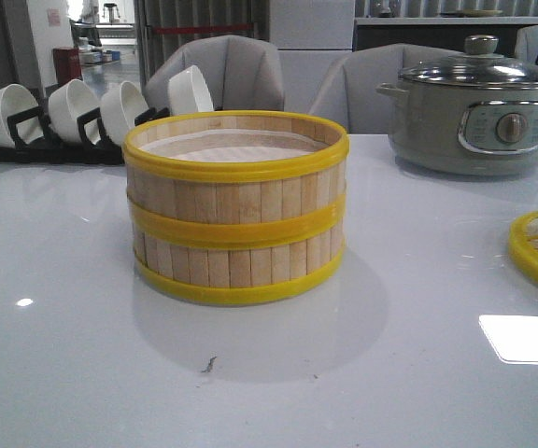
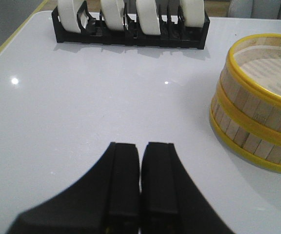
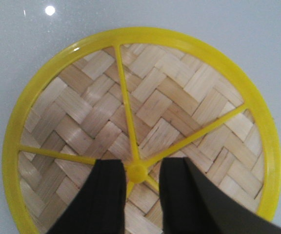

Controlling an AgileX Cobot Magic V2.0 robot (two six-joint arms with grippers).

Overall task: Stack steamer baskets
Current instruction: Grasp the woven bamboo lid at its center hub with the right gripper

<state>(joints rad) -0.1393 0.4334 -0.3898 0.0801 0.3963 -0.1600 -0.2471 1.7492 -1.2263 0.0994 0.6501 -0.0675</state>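
1. Nearest me, my right gripper [image 3: 137,175] hangs part-open over the lid [image 3: 141,127], straddling its hub — nothing gripped.
2. Two steamer baskets [image 1: 236,207] sit stacked mid-table; the lid lies at the right edge (unplaced, I judge).
3. Left gripper [image 2: 140,183] is closed, empty.

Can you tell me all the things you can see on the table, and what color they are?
steamer baskets: 2, light bamboo with yellow rims, stacked mid-table
lid: 1, woven bamboo, yellow rim, flat on the table at the right
electric pot: 1, grey, glass lid, back right
bowls: 4, white, in the rack
rack: 1, black, back left
table: 1, white
left gripper: black, jaws together, empty
right gripper: black, jaws apart, over the lid's centre
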